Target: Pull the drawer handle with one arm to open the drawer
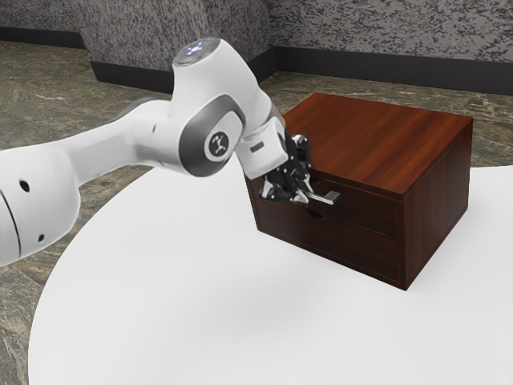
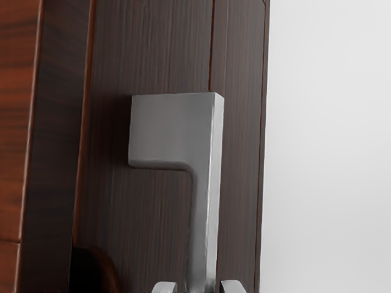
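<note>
The arm point(image 1: 120, 152) comes in from the exterior view's left, its thick white upper links running low and nearly level over the counter point(image 1: 200, 305). It rises to a bent joint with a grey cap, then angles down toward the exterior view's right, so the wrist sits right in front of the cabinet point(image 1: 385, 136). The hand points at the cabinet's front face, and the black tool point(image 1: 309, 192) sits at the upper drawer point(image 1: 361, 207), near the end of that drawer front on the exterior view's left. The silver handle point(image 1: 326, 195) juts from the drawer front and sticks out past the tool toward the exterior view's right. In the wrist view, the handle is a flat grey plate on a narrow stem, set against dark wood grain. The stem runs down between two pale fingertips point(image 2: 164, 287), one on each side. A thin strip of dark wood shows between each tip and the stem, so the tool is slightly parted around the handle and grips nothing. In the exterior view, the drawer front looks level with the panel below it, with no gap under the cabinet's top. The cabinet stands on the white round counter, toward its far side, over a mottled stone floor point(image 1: 48, 88).
</note>
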Available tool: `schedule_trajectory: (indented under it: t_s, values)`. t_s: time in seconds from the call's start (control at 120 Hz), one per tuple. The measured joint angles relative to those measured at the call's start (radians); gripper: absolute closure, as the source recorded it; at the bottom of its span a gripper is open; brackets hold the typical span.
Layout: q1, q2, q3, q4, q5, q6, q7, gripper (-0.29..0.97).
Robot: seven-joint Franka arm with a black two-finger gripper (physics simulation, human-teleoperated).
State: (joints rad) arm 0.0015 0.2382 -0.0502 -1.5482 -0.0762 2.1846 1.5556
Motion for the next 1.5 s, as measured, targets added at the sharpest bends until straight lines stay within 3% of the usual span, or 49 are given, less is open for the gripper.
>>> schedule_trajectory:
  t_s: [0.125, 0.592, 1.5]
  values:
    - [0.003, -0.002, 0.0, 0.004, 0.001, -0.001, -0.003, 0.67]
    - [0.002, -0.065, 0.001, -0.077, 0.0, -0.001, -0.011, 0.6]
    - [0.002, -0.231, 0.001, -0.269, 0.001, 0.003, -0.017, 0.65]
